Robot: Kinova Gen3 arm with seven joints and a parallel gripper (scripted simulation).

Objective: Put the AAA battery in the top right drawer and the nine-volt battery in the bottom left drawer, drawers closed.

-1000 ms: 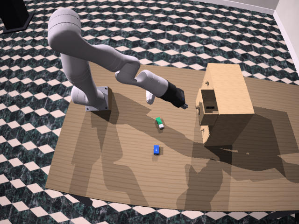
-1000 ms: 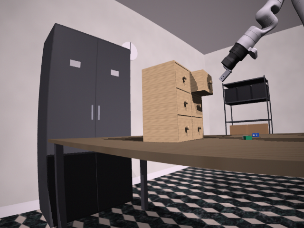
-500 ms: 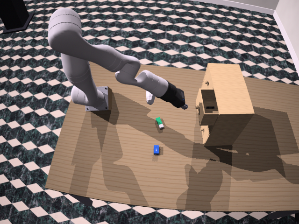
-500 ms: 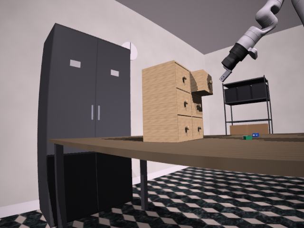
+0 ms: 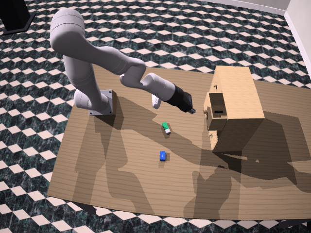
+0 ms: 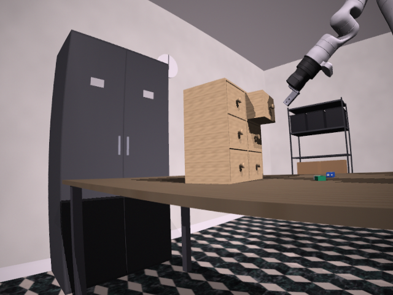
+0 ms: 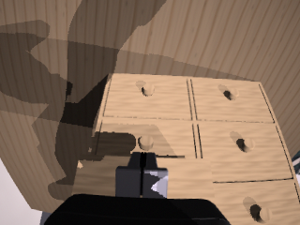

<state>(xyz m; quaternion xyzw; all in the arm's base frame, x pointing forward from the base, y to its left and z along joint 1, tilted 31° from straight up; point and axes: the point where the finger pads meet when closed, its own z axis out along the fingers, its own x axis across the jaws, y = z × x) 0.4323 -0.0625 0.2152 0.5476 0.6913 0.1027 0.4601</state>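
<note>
The small wooden chest (image 5: 238, 95) (image 6: 206, 133) (image 7: 232, 119) stands at the table's right side. Its top-row right drawer (image 5: 215, 106) (image 6: 261, 106) (image 7: 126, 178) is pulled partway out. A small dark oblong (image 5: 218, 110) lies inside it and looks like the AAA battery. The other drawers are pushed in. The blue nine-volt battery (image 5: 162, 155) (image 6: 330, 174) lies on the table, far from the chest. My gripper (image 5: 192, 110) (image 6: 290, 99) (image 7: 142, 167) is shut and empty. It hangs just in front of the open drawer's knob (image 5: 204, 111) (image 7: 145, 142), a little apart from it.
A green-and-white block (image 5: 165, 127) (image 6: 320, 177) lies on the table (image 5: 125, 188) (image 6: 221, 190) between the arm's base (image 5: 102, 102) and the chest. A dark cabinet (image 6: 110, 126) and a black shelf (image 6: 317, 126) stand off the table.
</note>
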